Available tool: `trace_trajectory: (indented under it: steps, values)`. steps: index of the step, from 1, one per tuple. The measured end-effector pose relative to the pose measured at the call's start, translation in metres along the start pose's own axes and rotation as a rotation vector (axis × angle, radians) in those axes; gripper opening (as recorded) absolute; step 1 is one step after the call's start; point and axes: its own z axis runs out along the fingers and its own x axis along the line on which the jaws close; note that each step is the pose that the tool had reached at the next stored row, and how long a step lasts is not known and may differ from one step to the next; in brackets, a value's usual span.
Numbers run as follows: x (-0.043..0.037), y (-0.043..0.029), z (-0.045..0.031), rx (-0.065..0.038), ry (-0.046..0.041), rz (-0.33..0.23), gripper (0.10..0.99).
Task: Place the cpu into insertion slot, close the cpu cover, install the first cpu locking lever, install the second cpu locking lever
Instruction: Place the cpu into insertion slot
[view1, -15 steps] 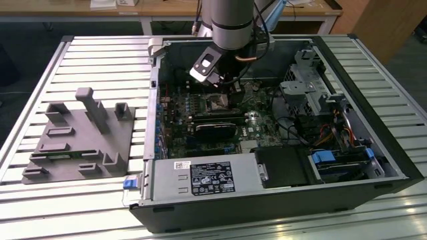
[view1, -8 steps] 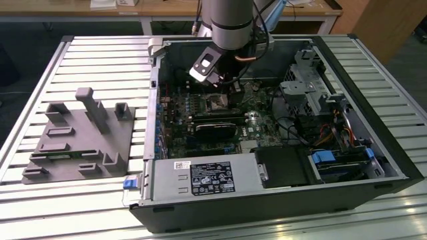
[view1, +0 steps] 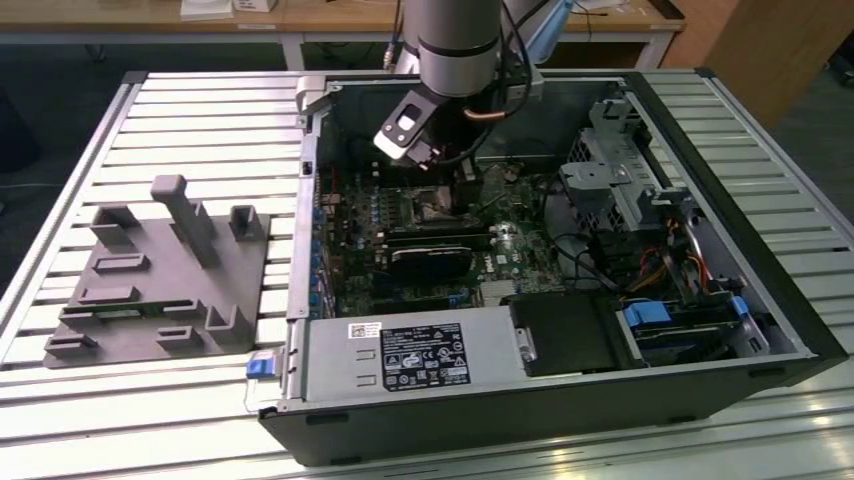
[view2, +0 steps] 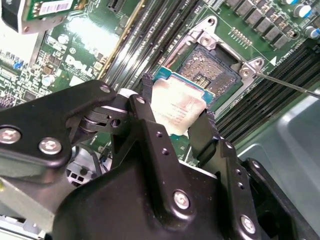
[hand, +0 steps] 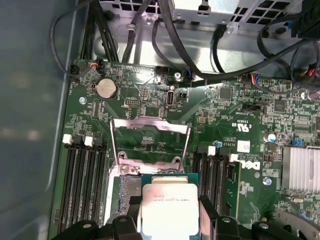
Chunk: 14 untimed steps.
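Black gripper (view2: 176, 100) jaws are clamped on the cpu (view2: 181, 110), holding it by two opposite edges with its pale face up. The chip hangs slightly tilted over the near edge of the insertion slot (view2: 214, 67); I cannot tell whether they touch. A thin locking lever (view2: 286, 83) is swung out beside the slot. Just beyond, the cpu cover (hand: 150, 142) stands raised. In the exterior view the arm (view1: 454, 40) reaches from the upper centre into the open computer case (view1: 400, 410). A grey fixture block (view1: 160, 270) lies at centre left on the slatted table (view1: 200, 120).
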Motion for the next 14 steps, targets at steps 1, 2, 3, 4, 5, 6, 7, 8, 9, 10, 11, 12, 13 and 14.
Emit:
trace_trajectory:
  steps: [1, 2, 3, 4, 5, 6, 7, 8, 9, 10, 11, 12, 13, 14]
  values:
    - [0.0007, -0.0005, 0.0002, 0.000, -0.0004, 0.004, 0.537]
    - [0.0013, -0.0010, 0.0005, 0.000, -0.0008, 0.009, 0.537]
    - [0.0016, -0.0014, 0.0008, 0.000, -0.0013, 0.016, 0.537]
    - [0.0019, -0.0019, 0.0016, 0.000, -0.0032, 0.036, 0.537]
    - [0.0021, -0.0022, 0.0020, 0.000, -0.0041, 0.046, 0.537]
    - [0.0023, -0.0026, 0.0023, 0.000, -0.0049, 0.053, 0.537]
    - [0.0026, -0.0032, 0.0026, 0.000, -0.0054, 0.059, 0.537]
    - [0.0031, -0.0040, 0.0030, 0.000, -0.0057, 0.063, 0.537]
    - [0.0037, -0.0048, 0.0033, 0.000, -0.0060, 0.067, 0.537]
    - [0.0043, -0.0056, 0.0036, 0.000, -0.0062, 0.070, 0.537]
    - [0.0051, -0.0062, 0.0039, 0.000, -0.0065, 0.072, 0.537]
    - [0.0061, -0.0066, 0.0042, 0.000, -0.0068, 0.074, 0.537]
    - [0.0072, -0.0068, 0.0048, 0.000, -0.0069, 0.077, 0.537]
    - [0.0082, -0.0070, 0.0053, 0.000, -0.0071, 0.079, 0.537]
